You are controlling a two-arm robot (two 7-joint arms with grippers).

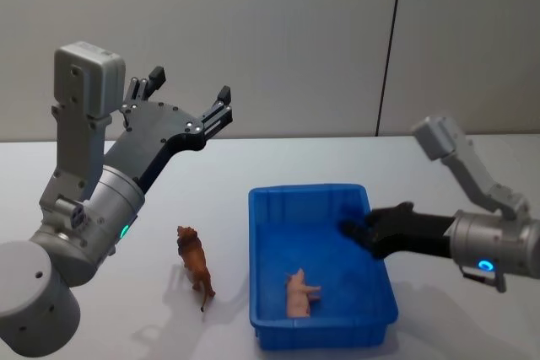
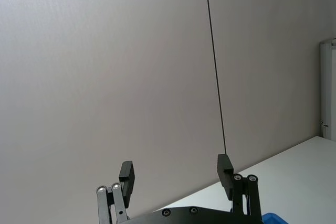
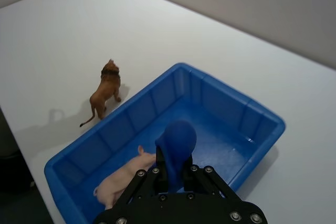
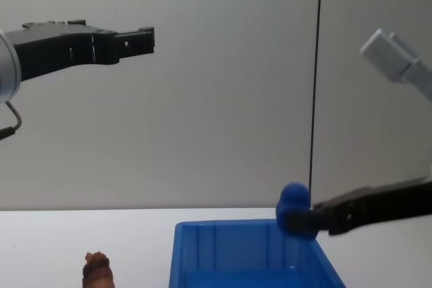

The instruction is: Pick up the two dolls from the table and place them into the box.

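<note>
Head view: we count 2 dolls, 1 box, 2 grippers. The brown doll (image 1: 194,263) stands on the table (image 1: 321,162), just left of the box (image 1: 253,250). The pink doll (image 1: 299,292) lies inside the box, at the robot's end. The left gripper (image 1: 187,88) is up high w/ fingers spread, holding nothing. The right gripper (image 1: 348,228) hangs over the box's right side, fingers closed on a blue thing.

Left wrist view: 2 fingers (image 2: 126,177), well apart, against the wall (image 2: 105,77).

Right wrist view: 1 doll outside the box, 1 inside.

Chest view: right gripper above the box's rear rim.

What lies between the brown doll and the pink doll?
Head view: a strip of bare table, then the left wall of the box, separates the brown doll from the pink doll lying inside.
</note>
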